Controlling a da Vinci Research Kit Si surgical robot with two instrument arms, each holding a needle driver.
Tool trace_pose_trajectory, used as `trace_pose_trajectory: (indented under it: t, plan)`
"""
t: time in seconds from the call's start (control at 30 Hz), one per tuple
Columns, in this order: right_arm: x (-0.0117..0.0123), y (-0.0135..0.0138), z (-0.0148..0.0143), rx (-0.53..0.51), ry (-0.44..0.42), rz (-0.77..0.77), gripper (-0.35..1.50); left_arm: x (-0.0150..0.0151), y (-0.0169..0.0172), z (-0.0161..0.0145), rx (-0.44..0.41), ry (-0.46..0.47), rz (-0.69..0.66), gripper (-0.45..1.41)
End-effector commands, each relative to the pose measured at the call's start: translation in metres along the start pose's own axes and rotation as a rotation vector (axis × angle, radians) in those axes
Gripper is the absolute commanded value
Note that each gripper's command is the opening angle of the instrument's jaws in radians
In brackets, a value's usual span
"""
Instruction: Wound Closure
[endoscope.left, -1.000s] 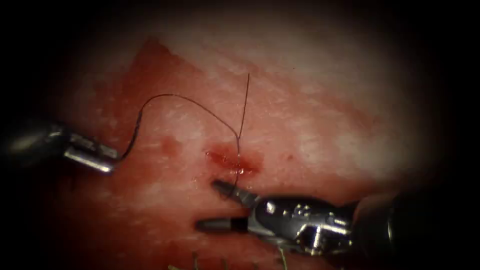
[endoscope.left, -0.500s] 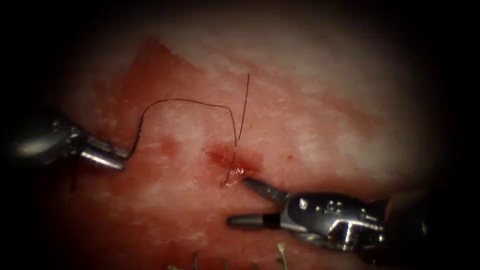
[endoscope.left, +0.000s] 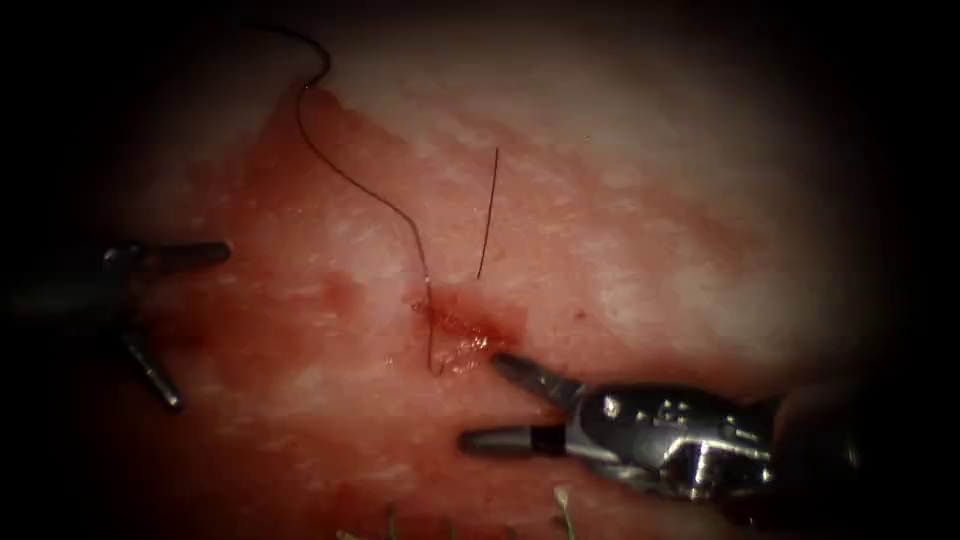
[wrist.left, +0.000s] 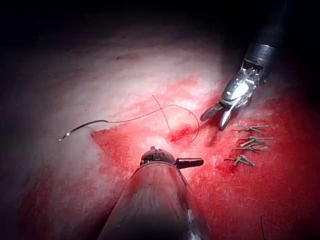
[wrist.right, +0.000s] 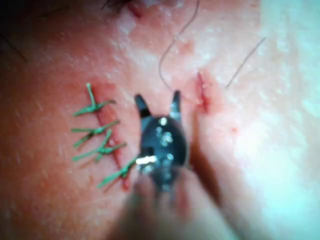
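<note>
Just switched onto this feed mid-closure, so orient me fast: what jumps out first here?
The dark thread snakes loose over the tissue and across the red cut, its needle lying free on the tissue, held by neither tool. The right tool sits just below and right of the cut, jaws wide open and empty; the left tool, also open and empty, is far to the cut's left. Four green stitches line a closed wound nearby.

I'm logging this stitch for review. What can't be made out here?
Left end effector and right end effector are open and hold nothing; the needle lies on the tissue.
- Endoscope view: the thread fades into the dark rim.
- Cut: skin hides where thread runs beneath.
- Left wrist view: the shaft covers part of the left end effector.
</note>
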Motion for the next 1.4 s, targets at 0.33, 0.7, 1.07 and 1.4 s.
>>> trace_pose_trajectory:
  t: [0.33, 0.7, 1.07, 1.4]
  plan:
    - [-0.0010, -0.0007, 0.0005, 0.001, -0.002, 0.001, 1.01, 0.0046, -0.0030, -0.0014, 0.313, -0.001, 0.261, 0.37]
    - [-0.0012, -0.0009, 0.0005, 0.001, -0.002, 0.000, 1.01, 0.0038, -0.0087, 0.0025, 0.444, 0.001, 0.562, 0.27]
    - [-0.0014, -0.0009, 0.0006, 0.000, -0.001, -0.002, 1.01, 0.0049, -0.0117, 0.0055, 0.477, 0.094, 0.580, 0.37]
    - [-0.0014, -0.0010, 0.0009, -0.005, -0.001, -0.002, 1.01, 0.0048, -0.0123, 0.0054, 0.481, 0.092, 0.570, 0.22]
